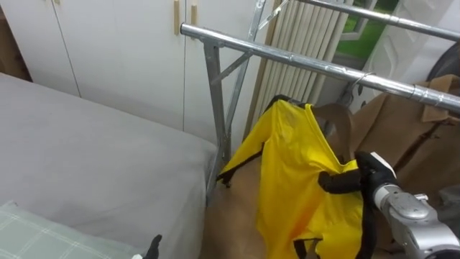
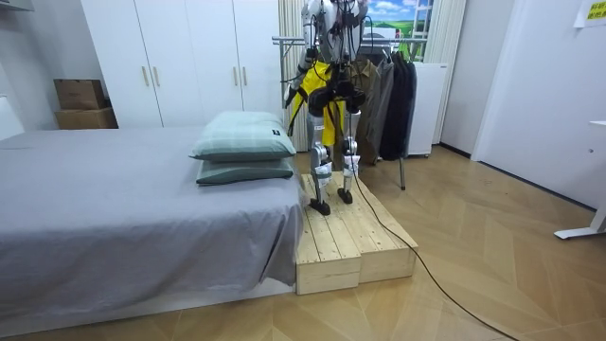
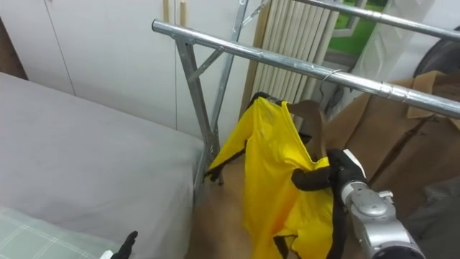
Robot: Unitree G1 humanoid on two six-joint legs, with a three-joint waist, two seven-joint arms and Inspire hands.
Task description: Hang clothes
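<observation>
A yellow garment (image 1: 295, 165) on a dark hanger hangs in front of me, its top just below the metal rail (image 1: 287, 56) of the clothes rack and apart from it. My right hand (image 1: 348, 180) comes in from the lower right, its dark fingers curled into the yellow cloth at mid height. A dark cuff shows at the end (image 1: 224, 176) of the garment's left sleeve. A fingertip of my left hand (image 1: 153, 246) shows at the bottom edge, above the bed. In the room view I stand on a wooden platform (image 2: 350, 237) facing the rack with the yellow garment (image 2: 317, 80) held up.
A brown coat (image 1: 402, 129) hangs on the rail to the right by a wire hook (image 1: 363, 78). The grey bed (image 1: 86, 158) with a checked pillow (image 1: 36, 234) lies at my left, close to the rack's leg (image 1: 214, 108). White wardrobe doors (image 1: 108, 43) stand behind.
</observation>
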